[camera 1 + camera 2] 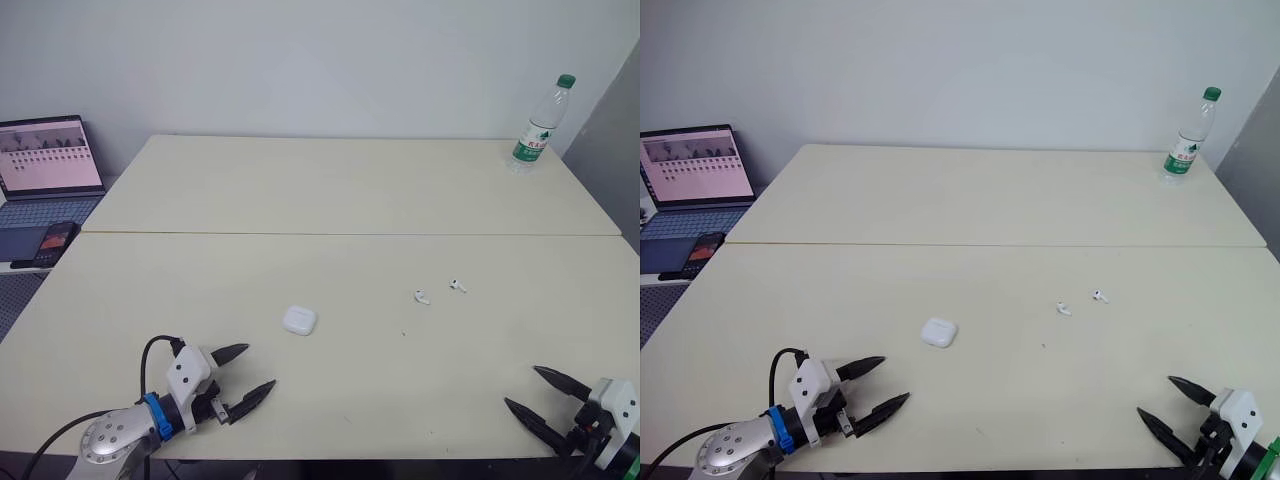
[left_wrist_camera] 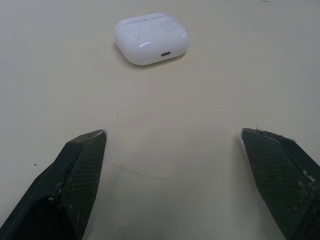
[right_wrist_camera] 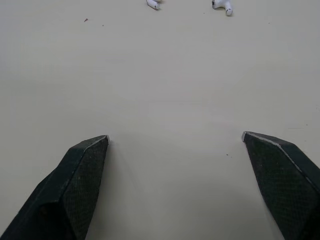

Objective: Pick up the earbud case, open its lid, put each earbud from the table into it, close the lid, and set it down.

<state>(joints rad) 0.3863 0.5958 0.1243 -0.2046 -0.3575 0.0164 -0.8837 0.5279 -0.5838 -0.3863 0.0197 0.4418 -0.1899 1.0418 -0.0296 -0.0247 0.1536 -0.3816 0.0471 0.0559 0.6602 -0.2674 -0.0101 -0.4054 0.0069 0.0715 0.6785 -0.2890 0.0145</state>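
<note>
The small glossy white plastic earbud case (image 1: 299,320) looks light, rigid and slippery; best pinched across its flat sides, both grippers' jaws gaping, empty

Looks like an office: 2 pale desks (image 1: 330,190) pushed together, open laptop (image 1: 45,165), bare white wall (image 1: 300,60).
</note>
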